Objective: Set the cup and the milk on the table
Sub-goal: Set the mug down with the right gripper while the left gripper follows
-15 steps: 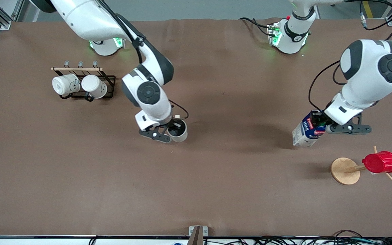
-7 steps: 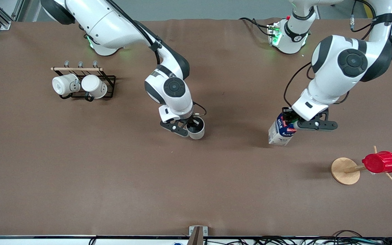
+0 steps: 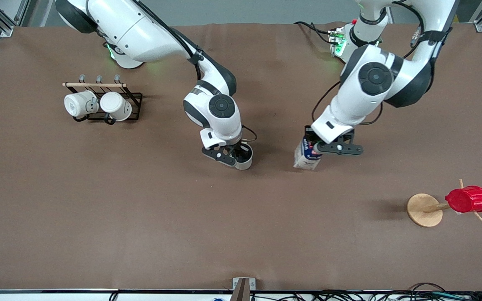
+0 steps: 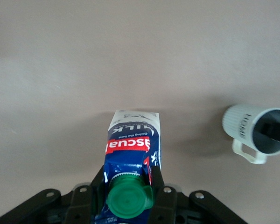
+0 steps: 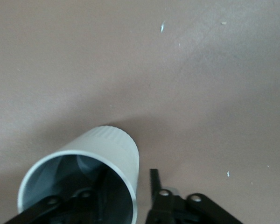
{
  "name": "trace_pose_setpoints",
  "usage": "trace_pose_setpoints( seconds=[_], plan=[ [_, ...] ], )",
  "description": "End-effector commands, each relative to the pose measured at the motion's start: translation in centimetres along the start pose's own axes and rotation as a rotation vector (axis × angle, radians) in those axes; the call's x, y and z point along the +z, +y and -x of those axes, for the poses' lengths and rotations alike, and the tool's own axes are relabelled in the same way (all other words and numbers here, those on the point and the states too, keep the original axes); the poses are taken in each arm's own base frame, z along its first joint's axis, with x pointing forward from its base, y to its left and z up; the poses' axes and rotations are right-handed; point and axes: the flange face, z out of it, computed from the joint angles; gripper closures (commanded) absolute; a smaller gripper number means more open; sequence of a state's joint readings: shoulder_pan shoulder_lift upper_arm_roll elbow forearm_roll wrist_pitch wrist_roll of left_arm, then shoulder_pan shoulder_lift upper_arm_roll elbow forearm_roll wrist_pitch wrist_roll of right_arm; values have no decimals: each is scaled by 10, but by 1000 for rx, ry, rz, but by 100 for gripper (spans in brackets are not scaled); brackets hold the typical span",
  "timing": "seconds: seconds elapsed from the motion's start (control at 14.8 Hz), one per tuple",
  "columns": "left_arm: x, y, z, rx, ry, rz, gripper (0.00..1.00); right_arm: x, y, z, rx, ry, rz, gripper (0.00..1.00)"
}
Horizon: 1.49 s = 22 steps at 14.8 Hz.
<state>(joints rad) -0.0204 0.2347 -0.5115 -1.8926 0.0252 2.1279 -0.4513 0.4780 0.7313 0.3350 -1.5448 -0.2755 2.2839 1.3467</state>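
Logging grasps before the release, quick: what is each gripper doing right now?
Left gripper: shut on the blue and white milk carton.
Right gripper: opening at the rim of the off-white mug.

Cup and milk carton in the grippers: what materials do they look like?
Cup: probably matte ceramic, possibly plastic; off-white ribbed wall, dull grey inside, no glare.
Milk: printed coated paperboard by its folded gable top; green cap looks like moulded plastic.

In the front view, the right end effector (image 3: 236, 155) hides most of the small off-white mug (image 3: 245, 159); whether its base touches the brown cloth-covered counter (image 3: 140, 209) cannot be told. The right wrist view's edge crops the mug's rim.
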Motion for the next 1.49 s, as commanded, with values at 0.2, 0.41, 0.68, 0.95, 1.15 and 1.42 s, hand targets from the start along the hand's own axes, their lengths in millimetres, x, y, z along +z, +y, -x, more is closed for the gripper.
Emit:
trace_pose_setpoints(
  seconds=[0.2,0.41,0.68,0.95,1.15,1.42],
  plan=[
    [27,57,-25,-7,-95,-49,100,-109,32,-56,14,59,29,0],
    [38,88,-12,-25,-75,-83,100,-198,85,-109,10,120,72,0],
    [52,107,-3,-3,-89,-90,100,-298,180,-177,6,187,117,0],
    [56,121,-13,41,-64,-83,100,-361,265,-212,-35,155,139,0],
    [57,125,-11,37,-65,-85,100,-402,327,-218,-101,88,114,0],
    [62,133,-10,20,-70,-77,100,-433,397,-225,-199,38,133,0]
  ],
)
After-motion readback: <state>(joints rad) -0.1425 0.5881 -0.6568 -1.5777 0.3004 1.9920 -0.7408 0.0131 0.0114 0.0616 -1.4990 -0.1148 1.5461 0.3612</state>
